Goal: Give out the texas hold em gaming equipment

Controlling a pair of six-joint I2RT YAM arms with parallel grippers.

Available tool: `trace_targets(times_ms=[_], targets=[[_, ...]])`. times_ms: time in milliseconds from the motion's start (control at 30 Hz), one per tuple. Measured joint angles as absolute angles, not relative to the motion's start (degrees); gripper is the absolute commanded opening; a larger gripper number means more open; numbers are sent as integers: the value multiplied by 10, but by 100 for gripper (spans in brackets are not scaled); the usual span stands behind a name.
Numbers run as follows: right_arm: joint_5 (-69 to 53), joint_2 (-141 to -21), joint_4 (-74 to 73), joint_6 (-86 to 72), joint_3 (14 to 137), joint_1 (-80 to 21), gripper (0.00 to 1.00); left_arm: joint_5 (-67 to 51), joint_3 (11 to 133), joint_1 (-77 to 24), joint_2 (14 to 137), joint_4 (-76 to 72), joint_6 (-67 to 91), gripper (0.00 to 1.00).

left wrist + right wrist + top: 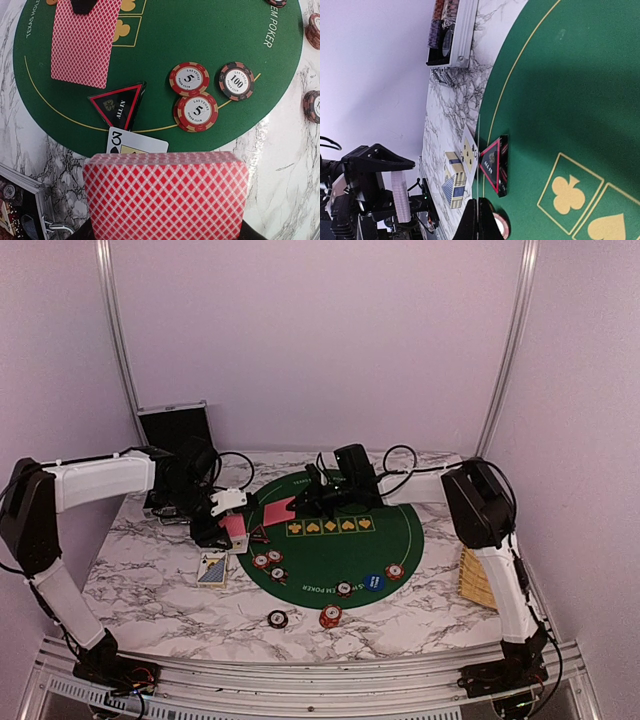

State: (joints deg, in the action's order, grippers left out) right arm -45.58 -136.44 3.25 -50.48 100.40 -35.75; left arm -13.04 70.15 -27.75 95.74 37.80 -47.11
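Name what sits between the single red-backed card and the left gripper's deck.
The black triangular ALL IN marker and a face-up three lie between the red-backed card and the deck, shown in the left wrist view.

I see deck (165, 195) of red diamond-backed cards, squared, backs up, gripped in left tool (222, 523) above mat (210, 30) rim. Single card (85, 42), red back up, far edge pinched in right tool (84, 5). Face-up cards (212, 568) on marble surface (140, 580) beside mat, three of spades (135, 142) showing. Black red-edged triangle marker (119, 104) at mat border. Two red 5 chips (188, 79) touching, dark 100 chip (236, 81) just beside. Blue chip (374, 583) nearer front. Two small chip stacks off mat.
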Motion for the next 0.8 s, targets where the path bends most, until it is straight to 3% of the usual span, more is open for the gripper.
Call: trace_targets(times_ms=[400, 533, 633, 733, 800], targets=[[-398, -1453, 21, -512, 1100, -357, 3, -130, 701, -273, 938, 391, -471, 0], [-387, -1472, 13, -515, 1109, -359, 45, -130, 701, -273, 931, 393, -471, 0], [-382, -1480, -1, -503, 1132, -361, 66, -130, 701, -273, 929, 395, -471, 0], [-356, -1467, -26, -476, 1139, -368, 77, -130, 701, -273, 929, 400, -471, 0], [-331, -1454, -49, -455, 1136, -372, 78, -130, 701, -272, 928, 404, -471, 0]])
